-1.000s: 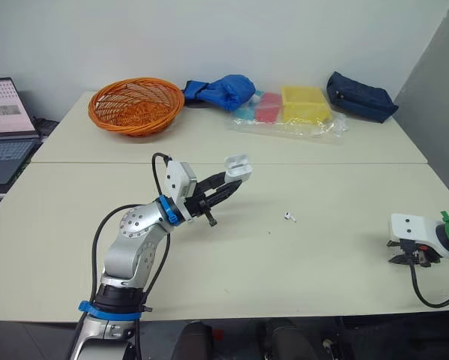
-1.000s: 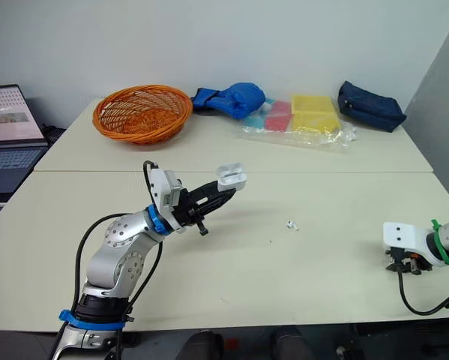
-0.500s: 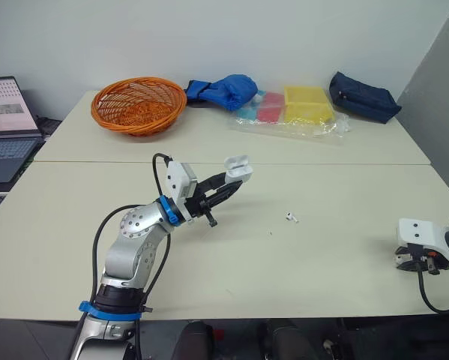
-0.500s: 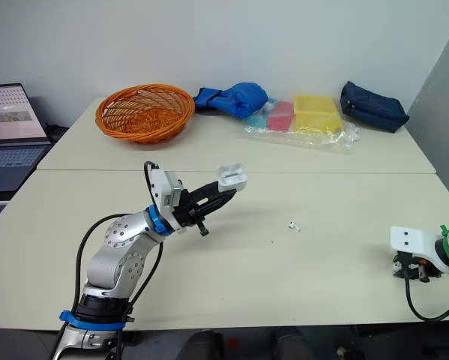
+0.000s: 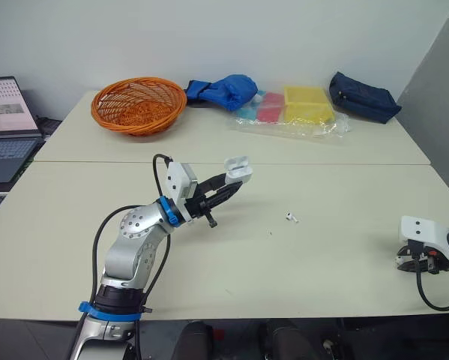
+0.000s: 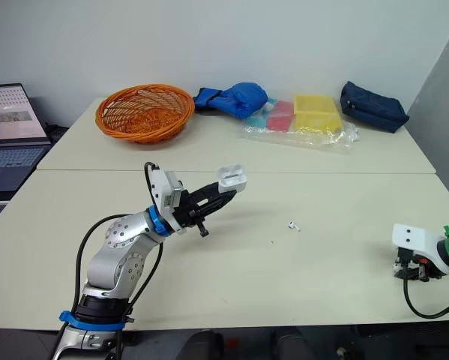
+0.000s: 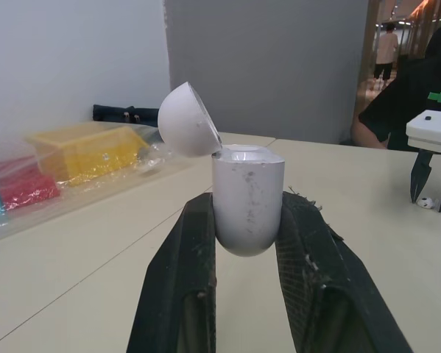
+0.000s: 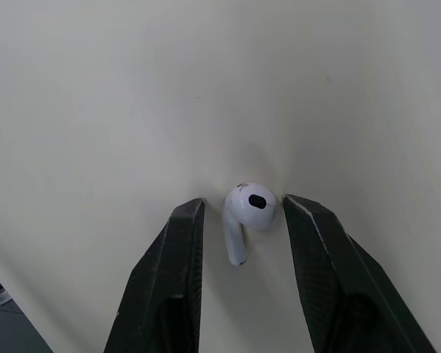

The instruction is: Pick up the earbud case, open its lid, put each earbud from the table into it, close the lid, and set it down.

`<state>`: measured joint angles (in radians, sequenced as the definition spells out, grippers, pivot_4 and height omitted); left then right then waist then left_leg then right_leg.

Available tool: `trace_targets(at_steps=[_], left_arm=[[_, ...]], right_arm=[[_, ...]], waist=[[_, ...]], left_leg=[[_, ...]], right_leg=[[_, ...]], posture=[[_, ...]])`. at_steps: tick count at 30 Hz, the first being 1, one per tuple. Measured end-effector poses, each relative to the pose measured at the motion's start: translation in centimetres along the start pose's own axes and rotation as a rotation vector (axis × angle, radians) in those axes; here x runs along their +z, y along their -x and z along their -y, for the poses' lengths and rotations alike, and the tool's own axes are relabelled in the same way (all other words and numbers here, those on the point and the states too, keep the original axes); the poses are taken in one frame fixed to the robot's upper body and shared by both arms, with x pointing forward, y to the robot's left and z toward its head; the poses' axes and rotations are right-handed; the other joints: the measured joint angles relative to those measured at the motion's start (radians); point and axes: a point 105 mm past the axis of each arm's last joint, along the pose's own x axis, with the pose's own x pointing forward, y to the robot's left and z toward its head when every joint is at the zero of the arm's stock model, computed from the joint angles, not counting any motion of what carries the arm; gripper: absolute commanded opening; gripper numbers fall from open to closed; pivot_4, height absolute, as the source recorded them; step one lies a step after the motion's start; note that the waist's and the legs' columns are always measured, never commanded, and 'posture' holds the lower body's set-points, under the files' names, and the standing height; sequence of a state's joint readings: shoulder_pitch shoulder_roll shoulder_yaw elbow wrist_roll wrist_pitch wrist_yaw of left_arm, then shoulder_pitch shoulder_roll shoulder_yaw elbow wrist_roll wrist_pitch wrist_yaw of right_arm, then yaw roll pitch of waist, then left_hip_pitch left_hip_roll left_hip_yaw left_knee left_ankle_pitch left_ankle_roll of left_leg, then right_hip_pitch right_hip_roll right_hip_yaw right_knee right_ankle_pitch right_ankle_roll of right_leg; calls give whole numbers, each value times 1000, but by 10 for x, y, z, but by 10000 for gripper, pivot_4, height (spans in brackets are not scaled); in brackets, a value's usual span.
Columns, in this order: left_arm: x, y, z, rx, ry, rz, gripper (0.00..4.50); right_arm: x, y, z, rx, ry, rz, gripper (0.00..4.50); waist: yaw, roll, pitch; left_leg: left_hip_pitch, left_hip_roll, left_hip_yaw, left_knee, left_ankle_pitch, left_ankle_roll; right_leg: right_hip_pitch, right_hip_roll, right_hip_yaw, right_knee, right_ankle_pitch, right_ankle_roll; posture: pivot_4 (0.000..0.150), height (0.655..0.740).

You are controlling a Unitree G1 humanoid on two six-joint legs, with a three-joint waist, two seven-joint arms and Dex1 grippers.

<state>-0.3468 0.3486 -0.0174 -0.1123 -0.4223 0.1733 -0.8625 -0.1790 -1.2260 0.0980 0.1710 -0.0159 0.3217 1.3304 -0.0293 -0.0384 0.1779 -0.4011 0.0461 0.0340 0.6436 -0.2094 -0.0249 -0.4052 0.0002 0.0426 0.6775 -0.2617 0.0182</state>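
Laptop [image 5: 3, 124] at the far left, then a pale counter [image 5: 336, 176] with an orange basket [image 5: 138, 105] at its back, under a plain white wall. The left claw [image 7: 246, 220] is clamped on the earbud case [image 7: 246, 195], held above the counter — lid [image 7: 187, 120] tipped open. One earbud [image 5: 290, 217] lies mid-counter. The right claw [image 8: 238, 213] stands apart, flanking a second earbud [image 8: 248, 207] on the counter.

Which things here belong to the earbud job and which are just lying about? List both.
Job: earbud case, lid open, in the left gripper; earbud mid-table; second earbud, flanked by the open right gripper.

Lying about: orange basket; blue bundle; bagged coloured boxes; dark pouch; laptop.
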Motion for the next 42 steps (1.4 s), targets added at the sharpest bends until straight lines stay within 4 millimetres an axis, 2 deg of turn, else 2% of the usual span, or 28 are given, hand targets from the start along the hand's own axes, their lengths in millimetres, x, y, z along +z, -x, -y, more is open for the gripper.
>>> trace_targets(at_steps=[9, 22, 25, 27, 34, 36, 40, 41, 42], left_arm=[[0, 0, 0, -2, 0, 0, 7436], [-2, -2, 3, -15, 5, -6, 7436], [-2, -2, 3, -15, 5, -8, 7436], [-2, -2, 3, -15, 4, -9, 7436], [-2, -1, 3, -17, 4, -9, 7436], [-2, -1, 3, -17, 4, -9, 7436], [-2, -4, 5, -22, 4, 5, 7436], [-2, -3, 5, -18, 2, 7, 7436], [-1, -2, 3, -2, -9, 19, 7436]], right_arm=[[5, 0, -3, 10, -145, 18, 17220], [8, -1, -4, 15, -181, 31, 17220], [9, -1, -4, 14, -180, 34, 11766], [9, -2, -5, 18, -182, 37, 4644], [10, -2, -3, 13, -153, 50, 3900], [23, -3, -3, 27, -129, 99, 3900], [98, 4, -2, 53, -10, 353, 3900], [113, 7, -1, 45, -12, 411, 3900], [136, 14, 2, 34, -45, 528, 3900]], waist=[[0, 0, 0], [0, 0, 0], [0, 0, 0], [0, 0, 0], [-1, 0, 0], [-6, 0, 0], [-16, 1, 2], [-15, 1, 2], [-15, 0, 2]], left_leg=[[0, 0, 0, -1, 0, 0], [0, 0, 0, -1, 0, 0], [0, 0, 0, -1, 0, 0], [0, 0, -1, -2, 0, 0], [0, 0, 0, -2, 0, 0], [0, 0, 0, -2, 0, 0], [0, 0, -2, -2, 0, 0], [0, 0, -2, -2, 0, 0], [0, 1, -2, -3, 0, 0]], right_leg=[[0, 0, 0, 0, 0, 0], [0, 0, 0, -1, 0, -1], [0, 0, 0, -1, 0, -1], [0, 0, -1, -1, -1, -1], [0, 0, 0, -2, -1, -1], [-1, 0, 1, -2, 0, 0], [-1, 1, 0, -1, 0, 0], [-1, 1, -1, -1, 0, 1], [-1, 2, -1, -1, 1, 2]], posture=[[1500, 7400], [1500, 7400], [1500, 7400], [1500, 7400], [1500, 7400], [1500, 7400], [1500, 7400], [1500, 7400], [1500, 7400]])
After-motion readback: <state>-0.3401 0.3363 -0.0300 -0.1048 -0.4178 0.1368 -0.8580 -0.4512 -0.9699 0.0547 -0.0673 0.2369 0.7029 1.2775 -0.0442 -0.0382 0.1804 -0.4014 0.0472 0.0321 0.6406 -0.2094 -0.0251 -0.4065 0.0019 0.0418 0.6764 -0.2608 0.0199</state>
